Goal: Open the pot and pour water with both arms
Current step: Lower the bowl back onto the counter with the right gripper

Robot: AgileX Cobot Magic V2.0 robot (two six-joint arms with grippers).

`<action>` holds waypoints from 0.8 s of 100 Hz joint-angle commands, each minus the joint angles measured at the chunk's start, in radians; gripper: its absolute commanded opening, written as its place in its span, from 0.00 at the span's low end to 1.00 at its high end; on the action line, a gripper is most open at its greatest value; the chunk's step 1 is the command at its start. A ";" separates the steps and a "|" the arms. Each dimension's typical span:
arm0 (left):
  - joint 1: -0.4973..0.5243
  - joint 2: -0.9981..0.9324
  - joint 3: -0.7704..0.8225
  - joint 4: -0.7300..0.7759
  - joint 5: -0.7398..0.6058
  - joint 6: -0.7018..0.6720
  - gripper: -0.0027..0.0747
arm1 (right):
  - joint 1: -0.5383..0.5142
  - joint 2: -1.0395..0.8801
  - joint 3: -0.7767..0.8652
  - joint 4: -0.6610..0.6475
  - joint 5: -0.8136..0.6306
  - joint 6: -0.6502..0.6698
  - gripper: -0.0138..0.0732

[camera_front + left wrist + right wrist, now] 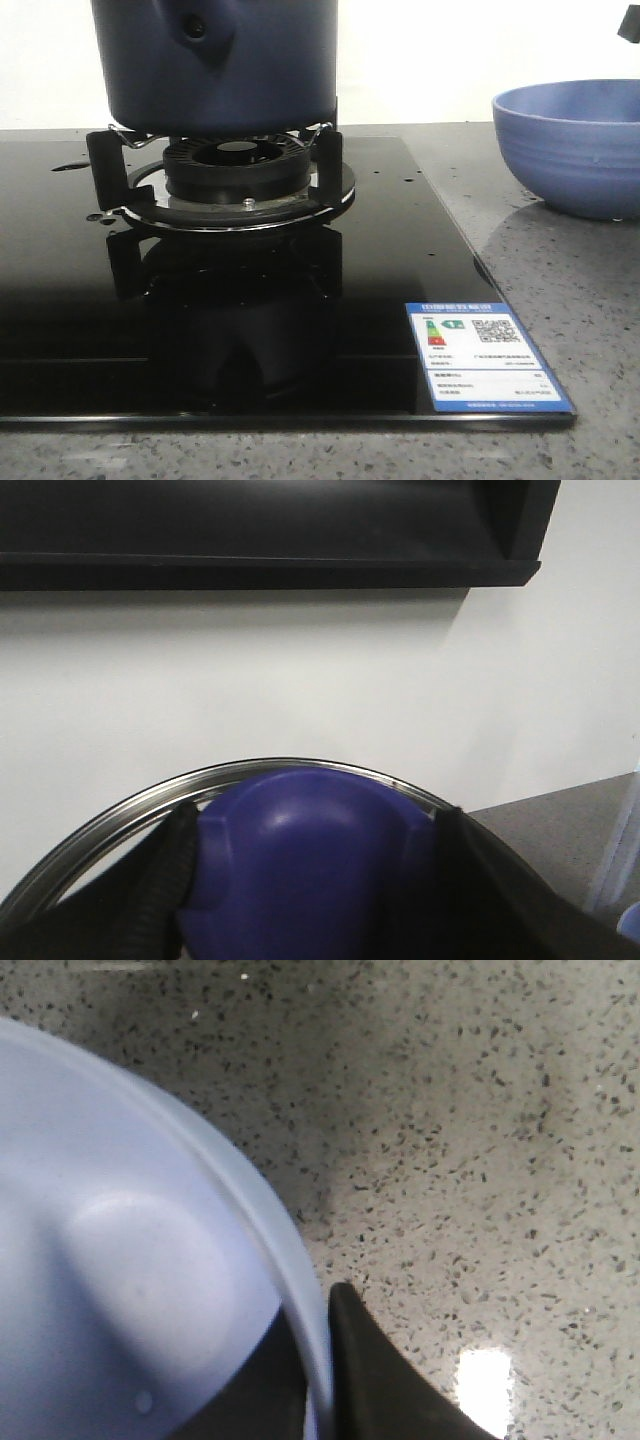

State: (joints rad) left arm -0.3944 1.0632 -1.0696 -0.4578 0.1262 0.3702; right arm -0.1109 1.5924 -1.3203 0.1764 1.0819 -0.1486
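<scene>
The dark navy pot (215,65) stands on the burner (235,170), its handle lug and small hole facing me; its top is out of frame. My left gripper (318,820) is shut on the blue knob (300,880) of the steel-rimmed lid (95,835), held up in front of a white wall. My right gripper (318,1360) is shut on the rim of the light blue bowl (120,1260), one finger inside and one finger (365,1360) outside. The bowl (575,145) sits on the counter right of the stove. Neither gripper's fingers show in the front view.
The black glass cooktop (250,320) carries a blue-and-white label (485,355) at its front right corner. Speckled grey counter (480,1160) surrounds the bowl. A dark piece (630,25) shows at the top right edge above the bowl. A black shelf (270,530) hangs on the wall.
</scene>
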 commanded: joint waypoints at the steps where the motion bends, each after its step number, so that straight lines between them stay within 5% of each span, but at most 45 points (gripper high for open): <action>1: -0.009 -0.024 -0.036 -0.013 -0.113 -0.002 0.46 | -0.005 -0.037 -0.023 0.002 -0.027 -0.005 0.11; 20: -0.009 -0.024 -0.036 -0.013 -0.113 -0.002 0.46 | -0.005 -0.037 -0.023 0.002 -0.018 -0.011 0.16; 51: -0.016 -0.024 -0.036 -0.019 -0.102 -0.002 0.46 | -0.005 -0.054 -0.060 0.002 0.038 -0.014 0.69; 80: -0.107 0.010 -0.036 -0.020 -0.126 -0.002 0.46 | -0.005 -0.207 -0.196 0.027 0.079 -0.014 0.71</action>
State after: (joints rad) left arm -0.4701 1.0707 -1.0696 -0.4618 0.1213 0.3702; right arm -0.1109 1.4817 -1.4621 0.1800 1.1696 -0.1511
